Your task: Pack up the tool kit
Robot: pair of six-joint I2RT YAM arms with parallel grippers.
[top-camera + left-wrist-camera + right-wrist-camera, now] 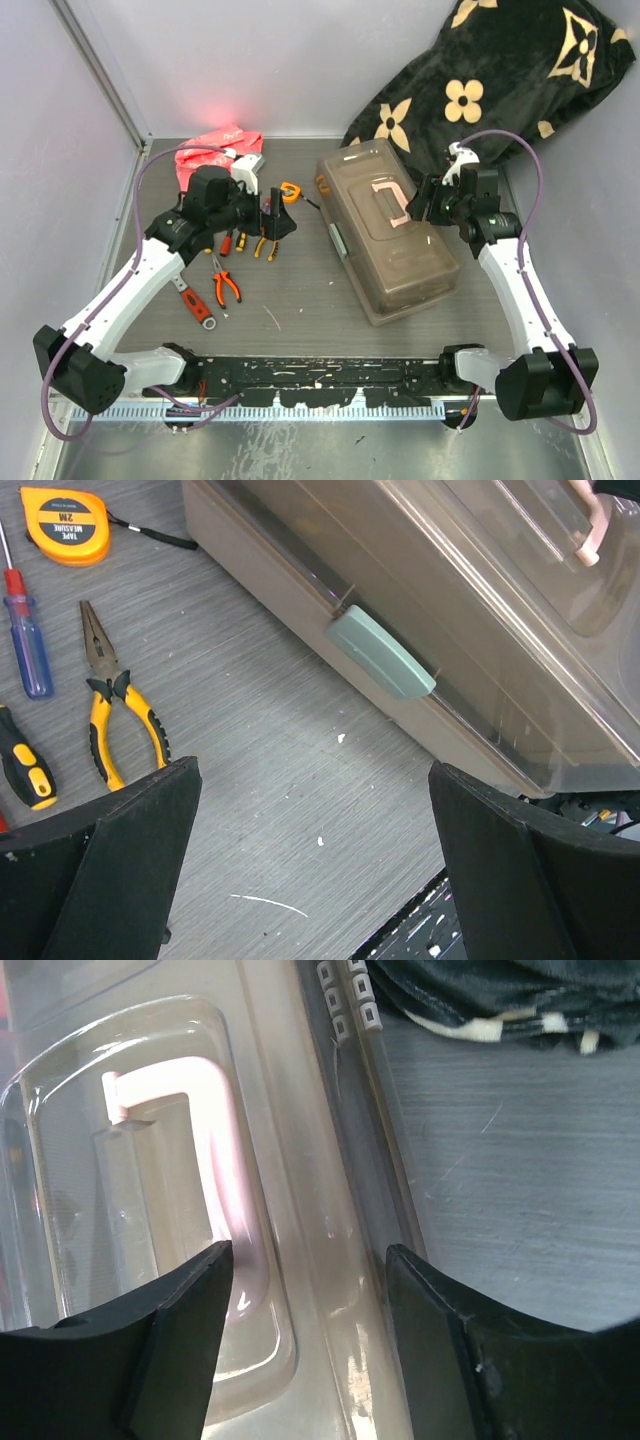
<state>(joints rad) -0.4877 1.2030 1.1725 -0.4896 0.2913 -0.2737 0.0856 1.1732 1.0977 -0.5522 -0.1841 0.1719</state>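
Black right pincer (310, 1255) over toolbox (400, 265)

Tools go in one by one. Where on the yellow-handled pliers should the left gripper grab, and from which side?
Grip the yellow-handled pliers at the pivot, where the handles meet, coming straight down from above. They lie flat on the table with handles splayed, so the joint is a narrow solid part; the open left gripper could probably straddle it crosswise.

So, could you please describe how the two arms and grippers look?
The left arm and right arm have white shells, black joints and bases, each trailing a purple cable. The left gripper and right gripper are black, with broad, flat jaws.
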